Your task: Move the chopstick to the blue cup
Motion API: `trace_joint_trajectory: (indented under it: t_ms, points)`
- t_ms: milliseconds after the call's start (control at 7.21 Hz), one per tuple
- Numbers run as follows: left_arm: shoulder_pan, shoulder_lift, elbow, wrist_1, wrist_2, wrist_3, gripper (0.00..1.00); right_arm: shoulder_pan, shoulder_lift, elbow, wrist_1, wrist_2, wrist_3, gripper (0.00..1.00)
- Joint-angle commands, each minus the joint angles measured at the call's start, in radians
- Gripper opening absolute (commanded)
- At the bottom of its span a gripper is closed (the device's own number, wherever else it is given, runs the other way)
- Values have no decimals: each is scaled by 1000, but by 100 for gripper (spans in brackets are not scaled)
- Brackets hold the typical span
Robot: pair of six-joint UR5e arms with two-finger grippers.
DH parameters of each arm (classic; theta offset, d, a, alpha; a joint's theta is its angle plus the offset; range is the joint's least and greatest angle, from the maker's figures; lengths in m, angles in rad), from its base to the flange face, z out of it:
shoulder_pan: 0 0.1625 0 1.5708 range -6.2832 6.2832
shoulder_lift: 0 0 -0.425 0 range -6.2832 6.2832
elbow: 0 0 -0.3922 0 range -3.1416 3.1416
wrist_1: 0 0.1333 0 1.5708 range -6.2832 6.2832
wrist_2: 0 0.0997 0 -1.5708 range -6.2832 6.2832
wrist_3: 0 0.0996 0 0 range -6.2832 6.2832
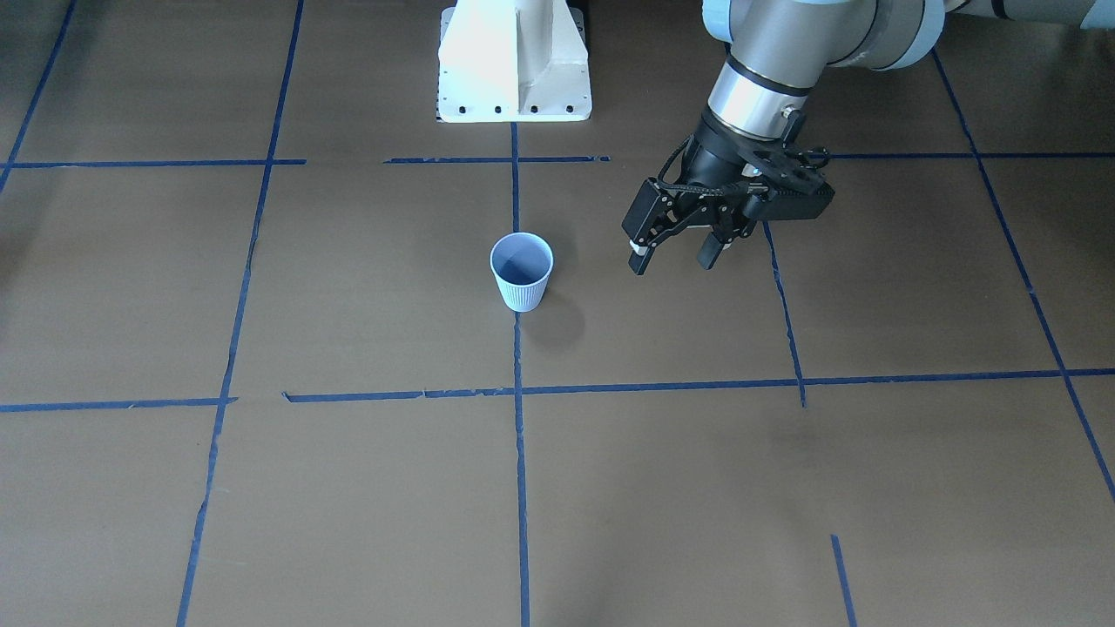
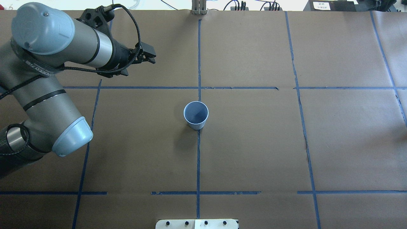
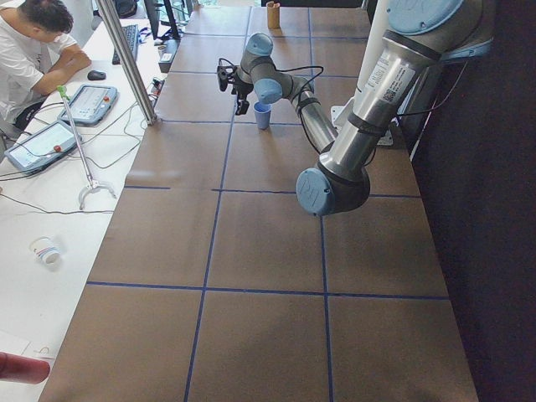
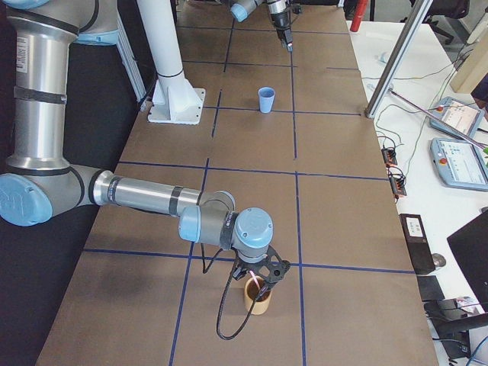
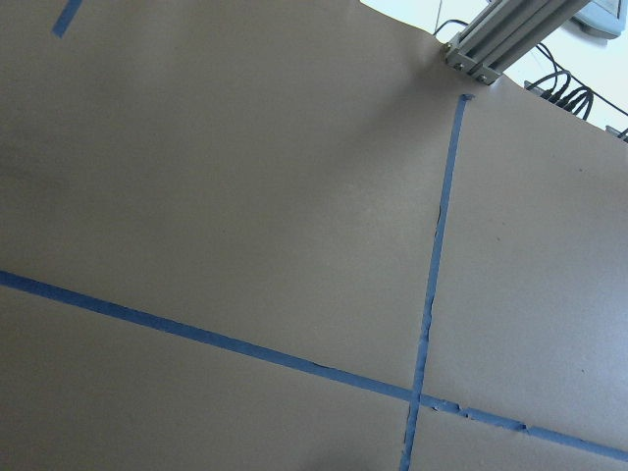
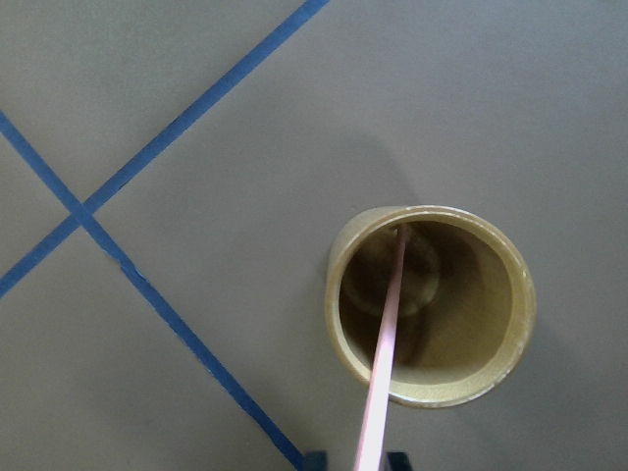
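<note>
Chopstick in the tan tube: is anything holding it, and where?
Not yet, it seems: the right gripper straddles the chopstick high up, gaps both sides; left gripper empty.

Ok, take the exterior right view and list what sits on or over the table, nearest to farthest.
Tan holder with the chopstick standing in it → blue cup → left claw, hanging over the table's far end.
</note>
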Motion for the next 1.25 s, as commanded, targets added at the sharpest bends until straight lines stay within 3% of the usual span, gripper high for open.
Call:
trace_joint_trajectory:
  t_ms: [0, 416, 693, 832, 1109]
  points:
    - [2, 2, -2, 0, 0, 0, 100, 17, -12, 54, -5, 40, -9, 0]
    - [4, 2, 7, 0, -2, -4, 100, 170, -165, 324, -16, 42, -47, 0]
    - [4, 2, 14, -2, -5, 0, 100, 225, -198, 485, -52, 71, -46, 0]
    - [4, 2, 10, -2, -5, 1, 100, 143, -171, 515, -49, 135, -34, 0]
    - [2, 2, 9, -3, -5, 3, 100, -86, 0, 515, -54, 331, -21, 0]
